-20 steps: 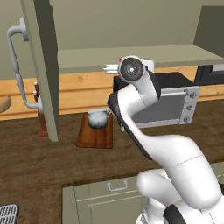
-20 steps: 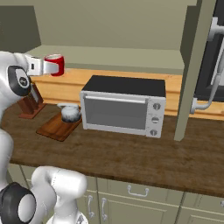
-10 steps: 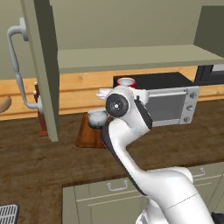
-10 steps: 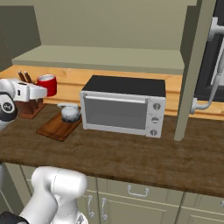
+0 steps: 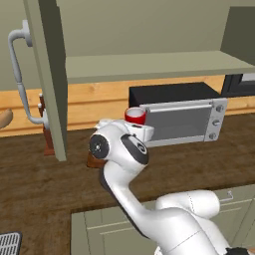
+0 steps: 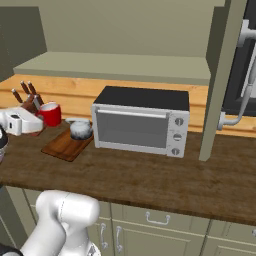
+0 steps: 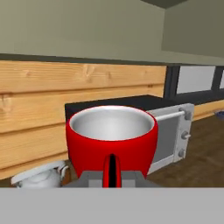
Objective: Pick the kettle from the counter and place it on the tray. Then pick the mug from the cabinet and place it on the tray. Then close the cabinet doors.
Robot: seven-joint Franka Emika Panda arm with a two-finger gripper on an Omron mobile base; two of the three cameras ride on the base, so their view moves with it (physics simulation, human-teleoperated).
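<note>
Holding the red mug (image 6: pixel 50 114) tight in the gripper (image 6: pixel 36 121), upright and still in the air, higher than the kettle (image 6: pixel 80 129), on its way down to the tray (image 6: pixel 62 146).

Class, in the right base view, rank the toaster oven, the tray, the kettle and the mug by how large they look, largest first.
1. Toaster oven
2. Tray, partly covered by the kettle
3 and 4. Kettle and mug look about alike, so no ranking between them.
</note>
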